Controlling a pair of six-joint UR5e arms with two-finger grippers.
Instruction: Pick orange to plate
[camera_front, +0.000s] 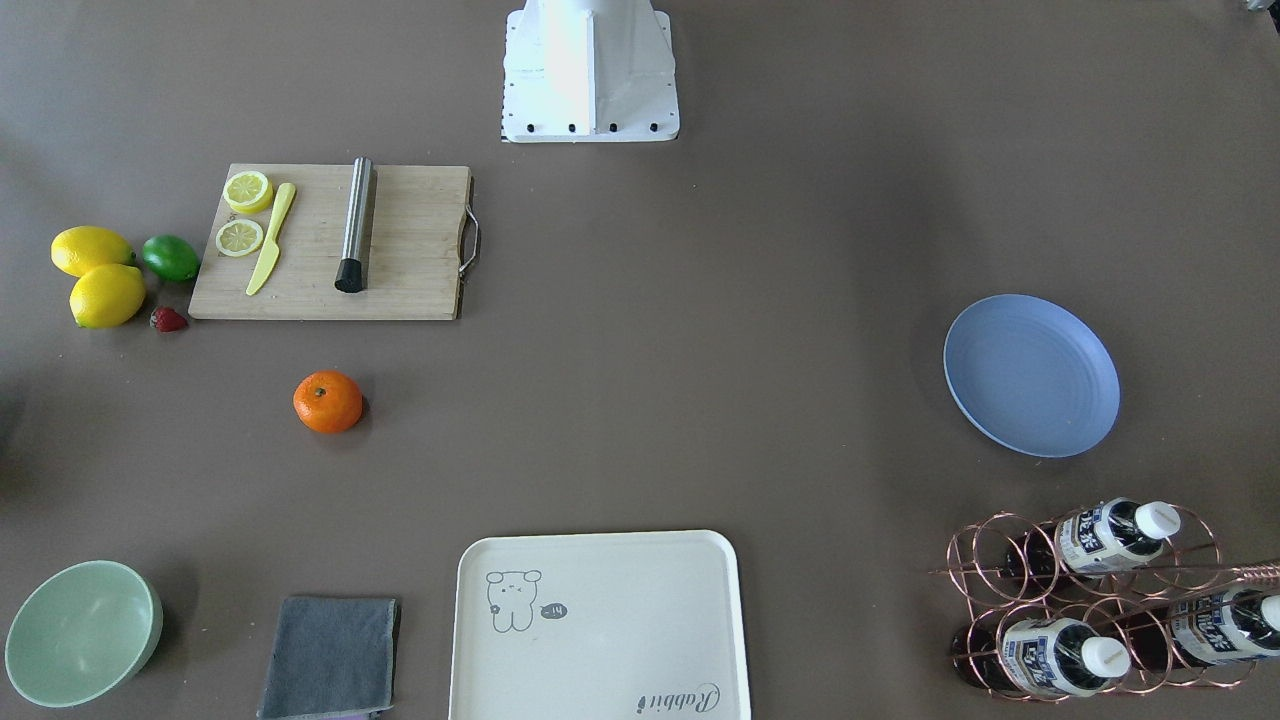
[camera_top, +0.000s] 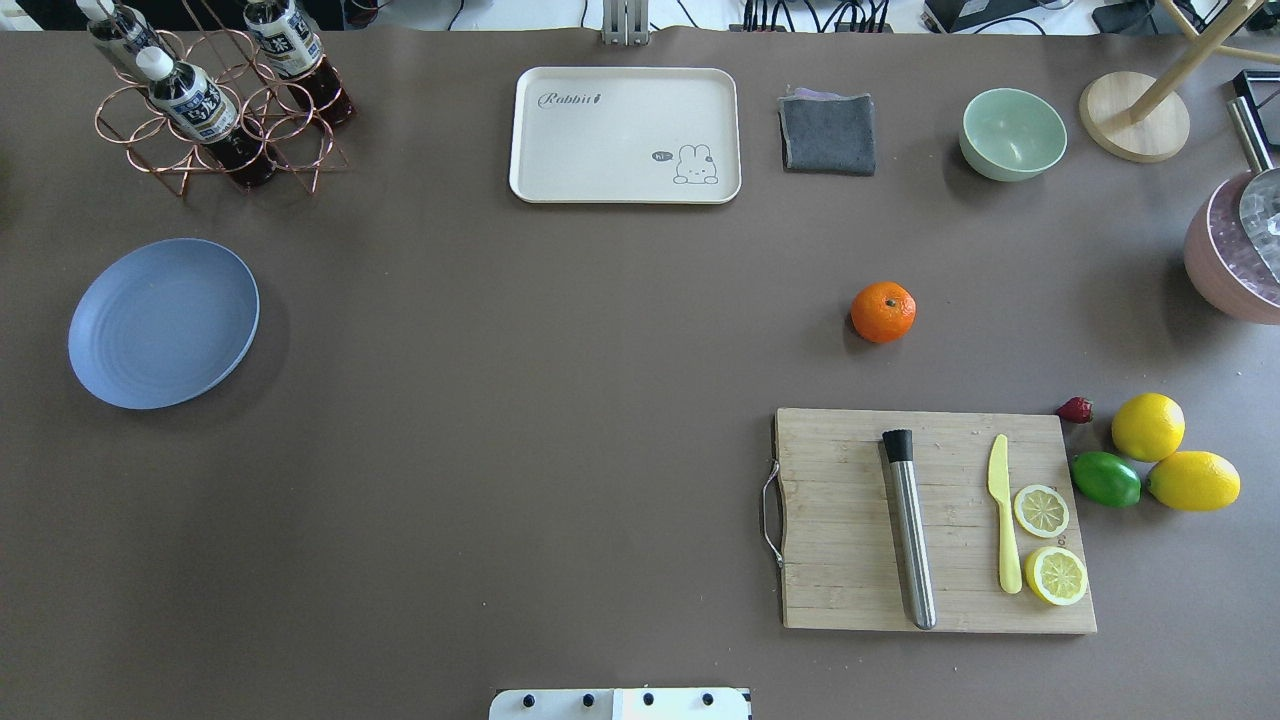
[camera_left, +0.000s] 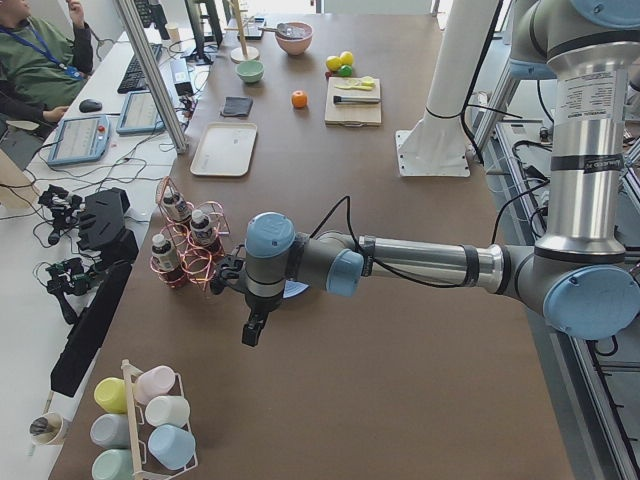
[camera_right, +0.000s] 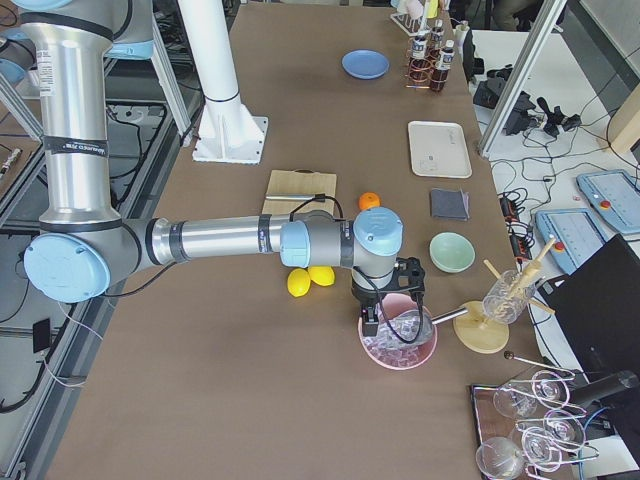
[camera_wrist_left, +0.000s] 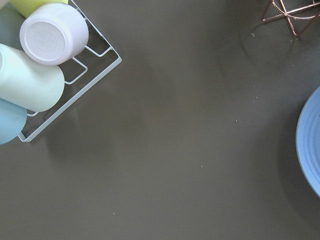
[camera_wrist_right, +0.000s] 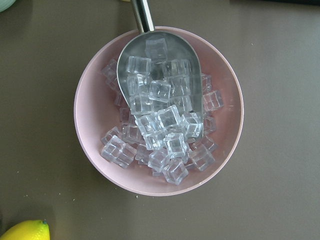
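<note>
The orange (camera_top: 883, 311) rests alone on the brown table, just beyond the cutting board (camera_top: 935, 520); it also shows in the front view as the orange (camera_front: 327, 401). Far across the table lies the pale blue plate (camera_top: 163, 322), with nothing on it. My left gripper (camera_left: 253, 335) hangs beside the plate, whose edge (camera_wrist_left: 310, 140) shows in the left wrist view. My right gripper (camera_right: 370, 322) hovers over a pink bowl of ice (camera_wrist_right: 159, 110), well away from the orange (camera_right: 369, 201). I cannot tell whether either gripper is open or shut.
The board carries a steel muddler (camera_top: 908, 525), a yellow knife and lemon slices. Two lemons (camera_top: 1148, 426), a lime (camera_top: 1106, 479) and a strawberry lie beside it. A cream tray (camera_top: 625, 134), grey cloth (camera_top: 828, 132), mint bowl (camera_top: 1012, 133) and bottle rack (camera_top: 215, 100) line the far edge.
</note>
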